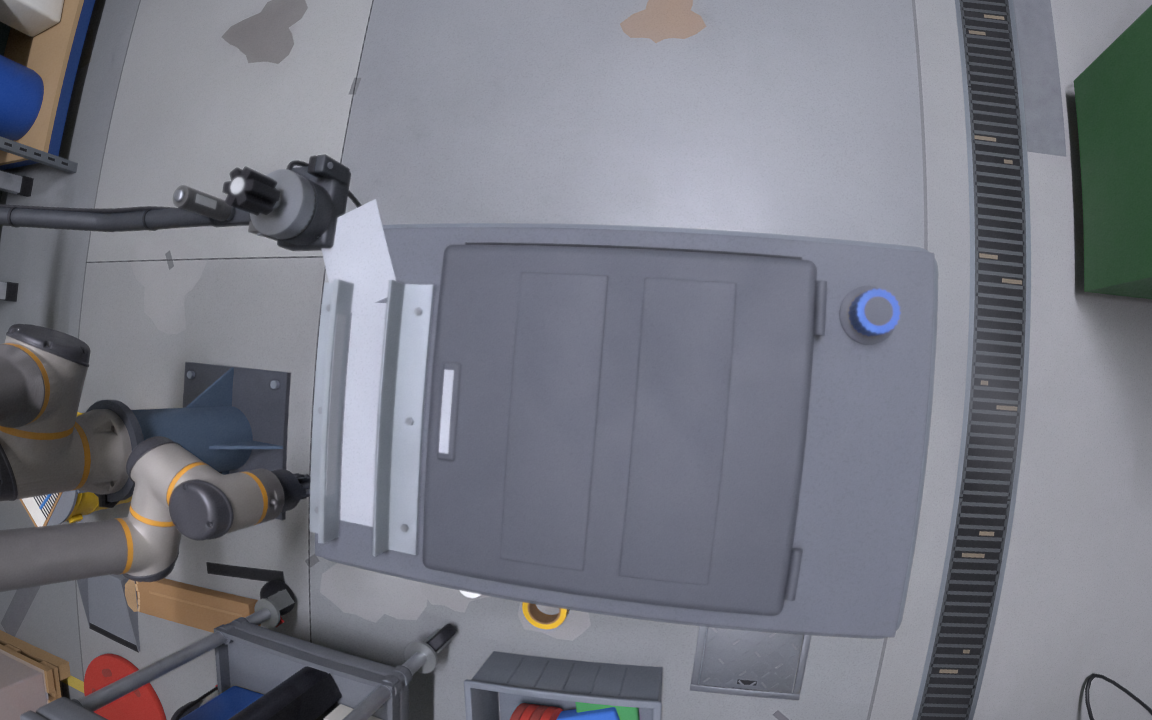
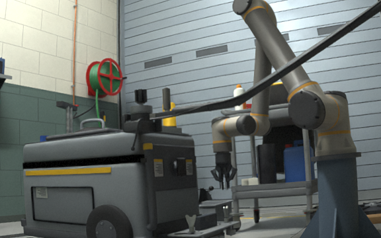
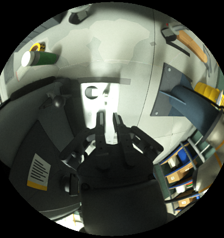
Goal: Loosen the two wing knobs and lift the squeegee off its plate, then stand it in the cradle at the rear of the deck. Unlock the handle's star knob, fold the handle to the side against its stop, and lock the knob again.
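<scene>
The squeegee plate (image 3: pixel 100 108) is mounted low at the scrubber's rear, below my gripper (image 3: pixel 109 117). A wing knob (image 2: pixel 190 222) stands on the near end of the squeegee assembly at the scrubber's rear. My gripper (image 2: pixel 224 180) hangs in the air behind the machine, pointing down, nearly closed and holding nothing. The cradle (image 1: pixel 372 407), two pale rails, runs along the rear of the deck. The star knob (image 1: pixel 242 186) sits on the handle hinge at the deck's corner. The long dark handle (image 2: pixel 276 71) slants up and away from it.
A roller door (image 2: pixel 210 49) closes off the background. The robot's blue pedestal (image 2: pixel 334 195) stands right of the scrubber (image 2: pixel 107 178). A metal cart (image 2: pixel 273 185) with a blue jug is behind my gripper. A green can (image 3: pixel 39 59) stands on the floor.
</scene>
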Available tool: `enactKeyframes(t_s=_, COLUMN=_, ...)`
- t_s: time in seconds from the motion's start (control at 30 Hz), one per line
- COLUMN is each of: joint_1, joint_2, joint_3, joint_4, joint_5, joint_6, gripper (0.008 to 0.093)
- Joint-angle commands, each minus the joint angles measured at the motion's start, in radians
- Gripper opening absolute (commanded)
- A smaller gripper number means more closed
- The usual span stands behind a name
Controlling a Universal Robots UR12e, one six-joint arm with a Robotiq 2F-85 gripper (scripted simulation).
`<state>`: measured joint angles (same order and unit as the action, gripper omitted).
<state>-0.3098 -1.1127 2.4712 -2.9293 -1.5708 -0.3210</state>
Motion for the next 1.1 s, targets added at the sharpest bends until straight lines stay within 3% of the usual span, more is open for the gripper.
enactKeyframes(t_s=0.0, joint_1=0.0, joint_2=0.0, joint_3=0.0, joint_4=0.0, joint_5=0.0, joint_6=0.002, gripper=0.026)
enactKeyframes(t_s=0.37, joint_1=0.0, joint_2=0.012, joint_3=0.0, joint_4=-0.013, joint_5=0.0, joint_6=0.01, gripper=0.026)
enactKeyframes(t_s=0.77, joint_1=0.0, joint_2=0.219, joint_3=-0.02, joint_4=-0.199, joint_5=0.0, joint_6=0.011, gripper=0.026)
enactKeyframes(t_s=1.07, joint_1=0.0, joint_2=0.239, joint_3=-0.024, joint_4=-0.217, joint_5=0.0, joint_6=0.011, gripper=0.026)
